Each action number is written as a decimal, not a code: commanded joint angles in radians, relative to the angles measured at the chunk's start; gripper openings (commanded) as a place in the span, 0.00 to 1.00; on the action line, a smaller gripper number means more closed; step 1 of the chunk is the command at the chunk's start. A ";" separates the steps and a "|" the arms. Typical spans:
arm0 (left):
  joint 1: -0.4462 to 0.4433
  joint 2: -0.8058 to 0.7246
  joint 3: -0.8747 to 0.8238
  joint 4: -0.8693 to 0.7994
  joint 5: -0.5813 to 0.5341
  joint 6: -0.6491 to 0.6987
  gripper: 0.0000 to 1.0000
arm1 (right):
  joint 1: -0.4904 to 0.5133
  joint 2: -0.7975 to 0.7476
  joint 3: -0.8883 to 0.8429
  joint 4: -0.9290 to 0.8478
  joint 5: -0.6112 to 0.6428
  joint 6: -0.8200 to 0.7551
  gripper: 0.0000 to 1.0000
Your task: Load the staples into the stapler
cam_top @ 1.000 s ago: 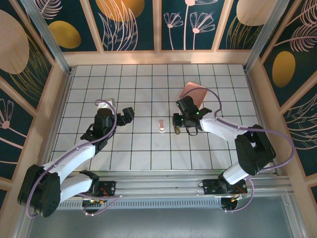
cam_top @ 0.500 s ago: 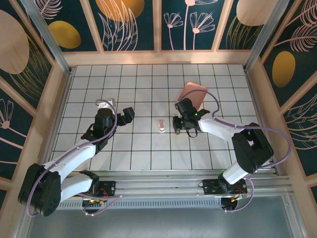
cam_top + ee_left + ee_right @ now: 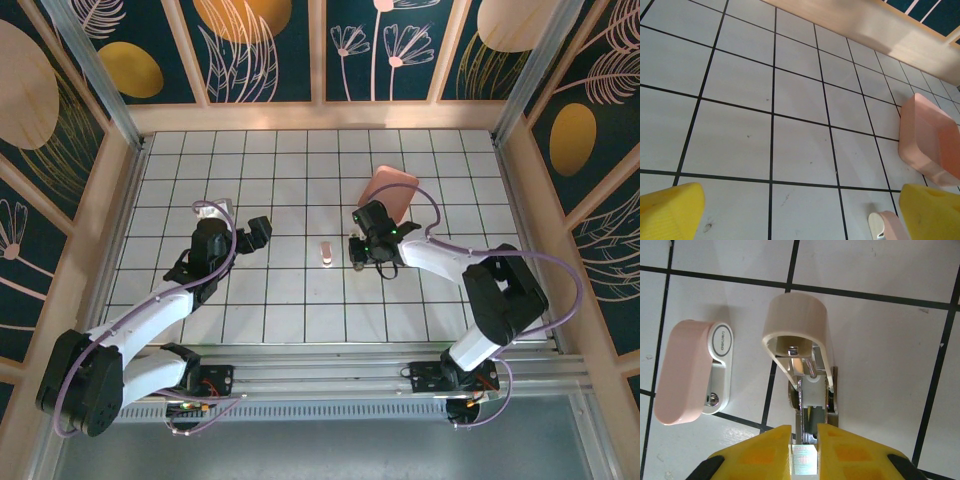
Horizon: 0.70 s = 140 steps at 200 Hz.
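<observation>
In the right wrist view my right gripper point(image 3: 805, 452) is shut on the staples point(image 3: 805, 460), a small silver block pinched between the yellow fingertips. Directly ahead stands the stapler point(image 3: 810, 390), opened, with its pale pink lid point(image 3: 796, 315) tipped up and the metal channel bare. The staples sit in line with the near end of that channel. From above, the right gripper point(image 3: 358, 256) hangs over the stapler point(image 3: 357, 265) near the table's middle. My left gripper point(image 3: 258, 232) is open and holds nothing, about two tiles left of it; its yellow fingertips point(image 3: 670, 212) frame bare tiles.
A second pale pink-and-white oblong piece point(image 3: 690, 372) with a round logo lies flat just left of the stapler point(image 3: 327, 252), its end also seen in the left wrist view point(image 3: 882, 225). A salmon-pink square tray point(image 3: 390, 188) point(image 3: 930, 140) rests behind the right gripper. Wooden walls point(image 3: 320, 115) border the tiled floor.
The right arm's wrist and elbow have shifted slightly, with the staples still held at the stapler. The left arm has not moved.
</observation>
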 commanded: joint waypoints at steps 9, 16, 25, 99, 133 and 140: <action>0.006 -0.001 0.010 0.041 0.002 -0.011 0.99 | 0.004 0.022 -0.008 0.024 0.026 -0.025 0.18; 0.005 -0.002 0.011 0.040 0.002 -0.011 0.99 | 0.004 0.025 -0.006 0.023 0.025 -0.025 0.18; 0.005 -0.002 0.010 0.040 0.002 -0.010 0.99 | 0.005 0.028 -0.006 0.021 0.026 -0.026 0.18; 0.005 0.000 0.012 0.041 0.000 -0.009 0.99 | 0.004 0.040 -0.004 0.020 0.062 -0.028 0.18; 0.005 0.002 0.013 0.044 0.002 -0.009 0.99 | 0.004 0.044 -0.004 0.024 0.066 -0.031 0.18; 0.005 0.002 0.012 0.043 0.002 -0.009 0.99 | 0.004 0.044 -0.003 0.024 0.067 -0.034 0.18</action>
